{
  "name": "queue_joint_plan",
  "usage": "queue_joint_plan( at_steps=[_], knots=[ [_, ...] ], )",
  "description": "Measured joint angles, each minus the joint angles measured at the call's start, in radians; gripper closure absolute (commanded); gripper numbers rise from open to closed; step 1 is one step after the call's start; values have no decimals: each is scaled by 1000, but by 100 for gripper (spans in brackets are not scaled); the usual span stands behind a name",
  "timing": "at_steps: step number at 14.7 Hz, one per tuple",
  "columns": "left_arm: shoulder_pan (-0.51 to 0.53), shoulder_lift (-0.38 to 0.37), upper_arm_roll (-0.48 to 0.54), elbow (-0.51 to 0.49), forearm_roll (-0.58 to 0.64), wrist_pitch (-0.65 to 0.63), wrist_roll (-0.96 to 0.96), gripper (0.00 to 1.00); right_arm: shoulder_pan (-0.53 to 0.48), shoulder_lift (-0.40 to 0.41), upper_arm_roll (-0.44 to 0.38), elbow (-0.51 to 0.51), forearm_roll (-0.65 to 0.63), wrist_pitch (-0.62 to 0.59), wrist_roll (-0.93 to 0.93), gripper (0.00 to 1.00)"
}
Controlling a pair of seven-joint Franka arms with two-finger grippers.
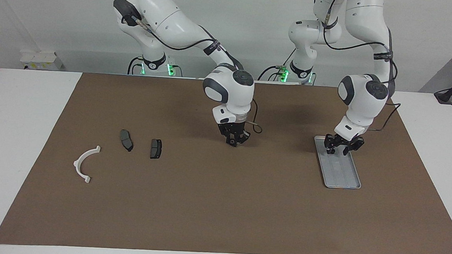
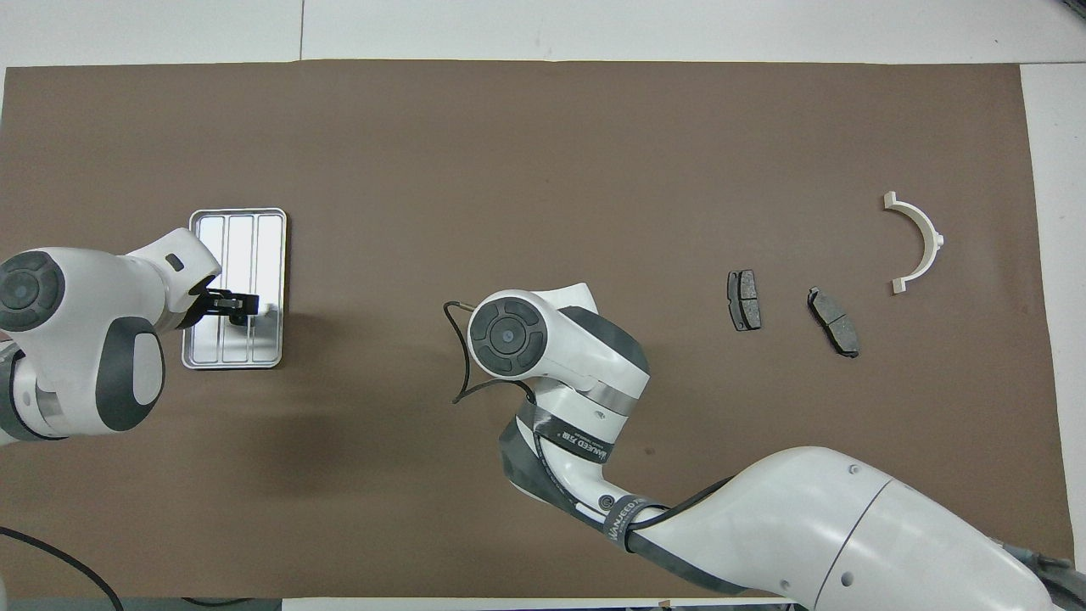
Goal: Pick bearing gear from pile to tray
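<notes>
The pile lies toward the right arm's end of the table: a white curved arc (image 1: 85, 162) (image 2: 916, 242) and two dark grey brake pads (image 1: 126, 139) (image 1: 155, 148) (image 2: 744, 299) (image 2: 833, 321). No bearing gear shows in either view. The silver ribbed tray (image 1: 344, 177) (image 2: 246, 238) lies toward the left arm's end. My left gripper (image 1: 338, 149) (image 2: 242, 305) hangs open just over the tray's end nearer the robots. My right gripper (image 1: 233, 143) points down over the bare mat mid-table, fingertips partly open; from overhead its own hand hides it.
A brown mat (image 1: 221, 205) covers most of the white table. A tiny dark speck (image 2: 649, 450) sits on the mat near the right arm's wrist. A loose cable (image 1: 255, 125) loops off the right hand.
</notes>
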Motion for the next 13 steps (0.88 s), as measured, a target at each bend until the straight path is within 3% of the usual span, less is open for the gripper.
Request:
queue_joint_plan(
  at_steps=[1,2,3,4,5,13],
  knots=[
    [0,0,0,0,0,0,0,29,0,2,0,0,0,1,0,100],
    [0,0,0,0,0,0,0,29,-1,2,0,0,0,1,0,94],
    [0,0,0,0,0,0,0,29,-1,2,-1,0,0,1,0,56],
    [0,1,0,0,0,1,0,29,-2,2,-1,0,0,2,0,9],
    [0,2,0,0,0,4,0,29,-2,2,-1,0,0,2,0,0],
    [0,7,0,0,0,15,-3,29,-10,2,-3,29,-14,-13,0,0]
  ],
)
